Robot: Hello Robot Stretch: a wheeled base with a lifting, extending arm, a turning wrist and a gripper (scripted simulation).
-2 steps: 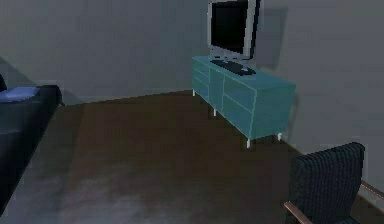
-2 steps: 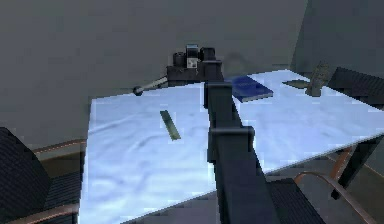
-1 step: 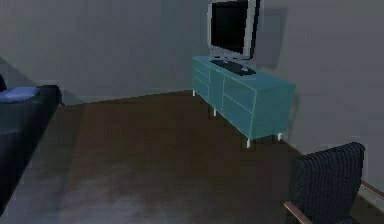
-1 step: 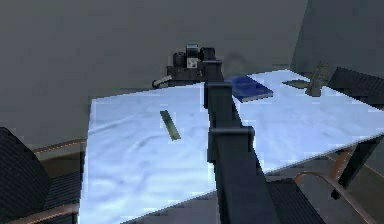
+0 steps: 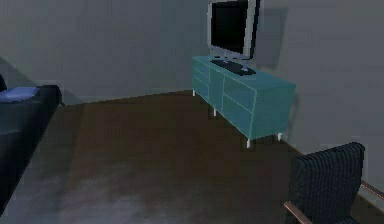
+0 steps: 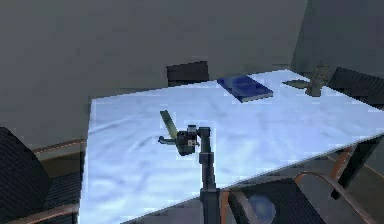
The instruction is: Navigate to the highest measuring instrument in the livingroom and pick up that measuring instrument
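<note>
Here's the arm, reaching from the near edge out over the white desk. The hand is at mid-desk, well in from every edge. A thin olive strip lies tilted on the desk right at the hand. I cannot tell whether the fingers are spread or pressed together, nor whether they hold anything.

Far right on the desk is a blue book. Beyond it lie a small dark flat thing and a brownish figure, close to the far right corner. Chairs ring the desk: one far, one right, one near left.

Looking ahead, bare brown floor runs wide between a dark sofa on the left and a teal cabinet on the far right, which carries a TV. Another chair crowds the near right corner.
</note>
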